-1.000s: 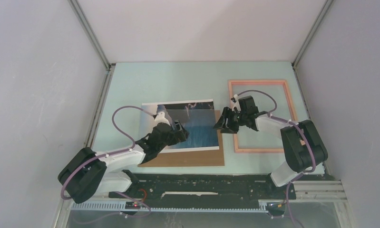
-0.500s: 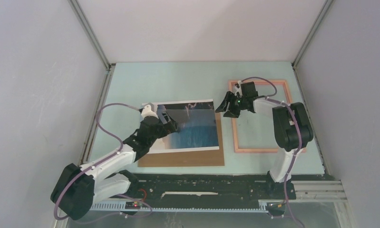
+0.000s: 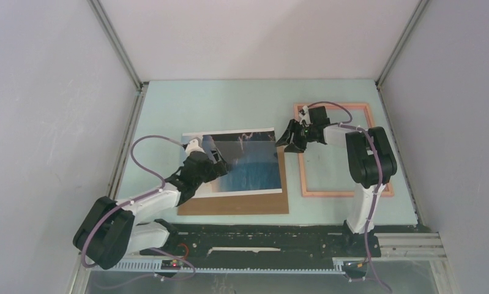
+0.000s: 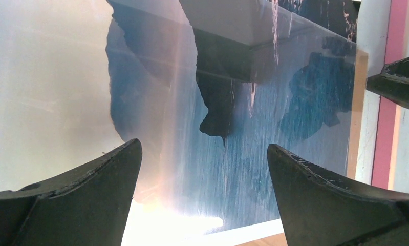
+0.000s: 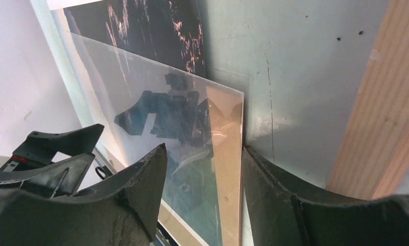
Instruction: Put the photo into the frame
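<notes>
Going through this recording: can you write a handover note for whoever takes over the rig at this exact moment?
Left gripper: open, over the sea-and-cliff paper photo, holding nothing.
Right gripper: open, low by the right edge of a clear rigid pane, no grip seen.
Things: the photo lies face up on a brown cardboard sheet, with the pane over most of it. The thin salmon-pink picture frame lies flat to the right.
Done: nothing placed.
Left: lift the photo and lay it in the frame.
</notes>
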Robot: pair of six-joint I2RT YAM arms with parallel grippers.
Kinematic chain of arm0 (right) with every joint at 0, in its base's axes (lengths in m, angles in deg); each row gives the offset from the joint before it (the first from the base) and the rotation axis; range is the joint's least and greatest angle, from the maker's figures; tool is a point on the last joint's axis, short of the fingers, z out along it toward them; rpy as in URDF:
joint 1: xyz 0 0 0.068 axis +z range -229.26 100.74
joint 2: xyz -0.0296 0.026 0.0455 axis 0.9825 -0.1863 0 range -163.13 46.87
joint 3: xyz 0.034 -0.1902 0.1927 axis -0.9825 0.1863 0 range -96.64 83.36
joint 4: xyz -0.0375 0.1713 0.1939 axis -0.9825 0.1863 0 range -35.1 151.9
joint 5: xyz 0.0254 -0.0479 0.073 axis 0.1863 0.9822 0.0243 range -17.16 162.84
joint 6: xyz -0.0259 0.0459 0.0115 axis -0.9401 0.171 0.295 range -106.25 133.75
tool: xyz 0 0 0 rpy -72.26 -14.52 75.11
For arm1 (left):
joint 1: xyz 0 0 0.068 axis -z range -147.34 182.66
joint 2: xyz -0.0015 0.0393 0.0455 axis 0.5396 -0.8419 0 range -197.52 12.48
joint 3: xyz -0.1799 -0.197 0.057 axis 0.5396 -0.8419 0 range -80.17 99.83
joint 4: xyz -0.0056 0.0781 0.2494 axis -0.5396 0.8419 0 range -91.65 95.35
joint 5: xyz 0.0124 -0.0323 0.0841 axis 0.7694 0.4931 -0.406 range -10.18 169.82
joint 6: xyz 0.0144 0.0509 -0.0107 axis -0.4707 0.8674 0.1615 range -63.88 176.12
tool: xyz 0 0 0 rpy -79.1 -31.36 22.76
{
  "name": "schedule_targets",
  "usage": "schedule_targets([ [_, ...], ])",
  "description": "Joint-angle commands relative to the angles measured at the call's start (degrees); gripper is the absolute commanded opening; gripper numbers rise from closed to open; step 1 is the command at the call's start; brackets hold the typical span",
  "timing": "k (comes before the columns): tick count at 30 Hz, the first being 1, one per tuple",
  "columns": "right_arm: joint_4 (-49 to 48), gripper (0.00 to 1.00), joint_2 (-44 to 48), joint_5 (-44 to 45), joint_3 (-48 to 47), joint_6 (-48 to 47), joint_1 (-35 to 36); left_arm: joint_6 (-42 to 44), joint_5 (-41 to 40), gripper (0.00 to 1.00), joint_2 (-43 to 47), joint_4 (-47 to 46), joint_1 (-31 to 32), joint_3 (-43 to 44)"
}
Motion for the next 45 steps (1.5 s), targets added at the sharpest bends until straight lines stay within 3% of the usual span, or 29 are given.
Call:
schedule_targets([
  [1, -3.14, 0.62, -1.1, -4.72, -1.55, 1.52, -0.58, -0.78, 1.23, 1.0, -2.37, -4.55, -0.23, -1.42],
  [19, -3.94, 0.6, 3.54, -6.75, 0.24, 2.55, 0.63, -1.72, 3.03, 1.0, -4.76, -7.47, -0.23, -2.29],
  [27, -15.01, 0.52, 2.13, -17.12, 5.47, 5.6, -1.66, 0.25, 3.93, 1.0, 0.1, -5.67, -0.22, -1.3],
  [36, -21.24, 0.31, 0.28, -21.51, 7.41, 7.85, -2.42, 0.87, 5.41, 1.0, 0.54, -5.82, -0.14, -0.82],
  [45, -26.52, 0.05, -0.86, -23.53, 7.36, 10.33, -2.06, 4.37, 7.07, 1.0, 8.38, 0.3, -0.14, 2.7],
])
